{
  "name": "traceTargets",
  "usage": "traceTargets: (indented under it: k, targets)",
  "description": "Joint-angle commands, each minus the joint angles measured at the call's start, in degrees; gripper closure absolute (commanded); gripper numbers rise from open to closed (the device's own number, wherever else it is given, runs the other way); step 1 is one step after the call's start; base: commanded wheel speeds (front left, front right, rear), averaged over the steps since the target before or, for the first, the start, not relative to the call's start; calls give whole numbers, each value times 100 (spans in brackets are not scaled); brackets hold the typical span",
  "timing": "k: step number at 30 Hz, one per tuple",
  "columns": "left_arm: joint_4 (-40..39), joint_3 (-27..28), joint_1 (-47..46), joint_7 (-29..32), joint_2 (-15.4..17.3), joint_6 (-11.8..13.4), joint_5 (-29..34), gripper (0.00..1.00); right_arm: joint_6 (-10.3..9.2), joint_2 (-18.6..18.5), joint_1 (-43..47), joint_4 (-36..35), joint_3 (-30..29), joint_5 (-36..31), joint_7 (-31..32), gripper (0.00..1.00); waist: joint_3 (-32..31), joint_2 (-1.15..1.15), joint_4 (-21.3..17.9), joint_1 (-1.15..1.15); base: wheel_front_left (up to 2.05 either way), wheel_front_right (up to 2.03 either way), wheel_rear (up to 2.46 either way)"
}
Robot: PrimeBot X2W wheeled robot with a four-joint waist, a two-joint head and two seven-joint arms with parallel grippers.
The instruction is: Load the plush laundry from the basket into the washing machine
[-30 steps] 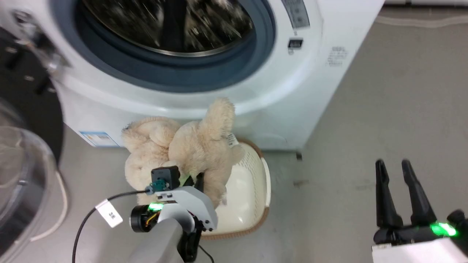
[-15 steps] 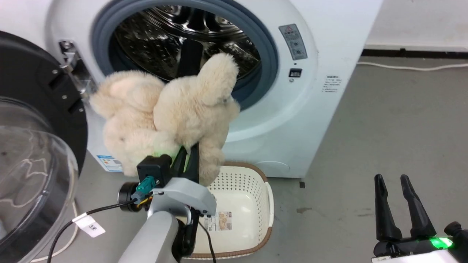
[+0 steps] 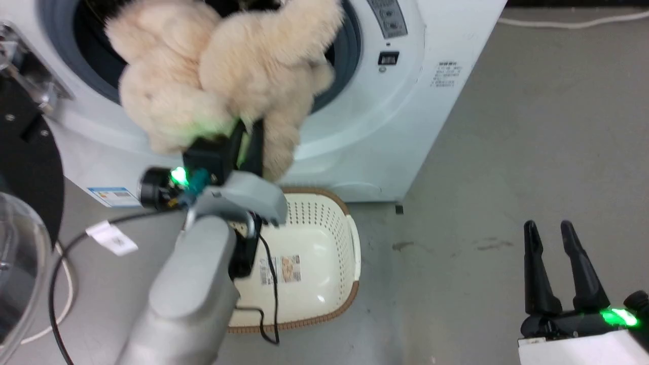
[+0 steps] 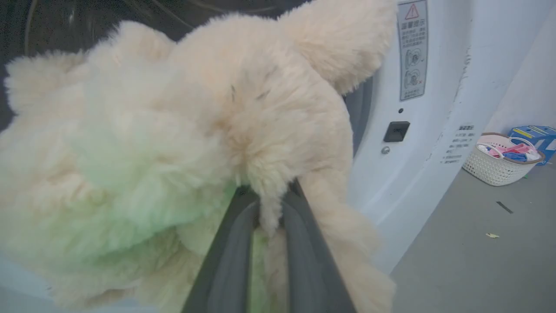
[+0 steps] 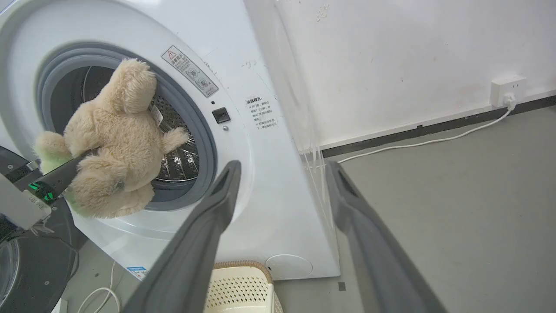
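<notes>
**Desk:** Setting?

**Photo:** Smooth grey floor (image 3: pixel 507 152), lightly scuffed. White wall (image 5: pixel 391 65) above a dark skirting (image 5: pixel 434 126), with a white socket (image 5: pixel 507 89) and a white cable (image 5: pixel 434 140) trailing along the ground. Well off to the side of the washer (image 3: pixel 395 126), a small white hamper (image 4: pixel 499 167) of coloured cloth next to a blue box (image 4: pixel 536 139).

**Desk:** Anything to read?

**Photo:** Warning sticker (image 4: pixel 412 48) with a red triangle beside the washer's mouth, and more print lower on the front, all too small to read. Printed label (image 3: pixel 281 268) on the floor of the basket (image 3: pixel 324 223). Blue-edged decal (image 3: pixel 114 196) low on the washer. White tag (image 3: pixel 111 238) hanging by the left arm (image 3: pixel 187 284), marks blurred.

**Desk:** And the bear?

**Photo:** Bear (image 3: pixel 228 66) held up at the washer's open mouth, against the seal (image 5: pixel 208 143), well above the basket. Past the seal or not: cannot tell. Left gripper (image 4: pixel 267 195) pinched tight on a tuft of fur, green glow tinting the pile. Right gripper (image 3: pixel 548 228) low at the right, spread wide around nothing, well apart from bear and basket.

**Desk:** Textures, shapes?

**Photo:** Shaggy cream pile, rounded limbs, a small sewn tag (image 5: pixel 156 115) on the back. Glossy white shell, grey rubber seal, shiny perforated steel drum (image 5: pixel 178 161). Door (image 3: pixel 30 152) swung out to the left, black frame round a clear bulging pane (image 3: pixel 17 263). Oval cream plastic basket on the floor just before the washer, with perforated walls and a brown woven-look rim. Long, dark, matt fingers (image 5: pixel 191 243), tapering to blunt tips.
</notes>
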Motion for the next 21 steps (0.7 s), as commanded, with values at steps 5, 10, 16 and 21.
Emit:
traceTargets:
  k: [5, 10, 16, 21]
  targets:
    - [381, 245, -721, -33, 97, 29, 54, 100, 5, -4, -221, -70, -17, 37, -25, 0, 520, 0, -182, -1, 0, 0, 0]
    - [729, 455, -1378, -33, 215, 83, 62, 100, 5, -4, -407, -107, -14, 88, -25, 0, 922, 0, -341, -1, 0, 0, 0]
    - [1055, 552, -2263, -30, 386, 123, 137, 100, 5, -4, -570, -135, 8, 161, -25, 0, 1419, 0, -521, -1, 0, 0, 0]
    - [1319, 551, -3012, 21, 574, 97, 226, 100, 5, -4, -703, -182, 9, 219, -25, 0, 1802, 0, -661, -1, 0, 0, 0]
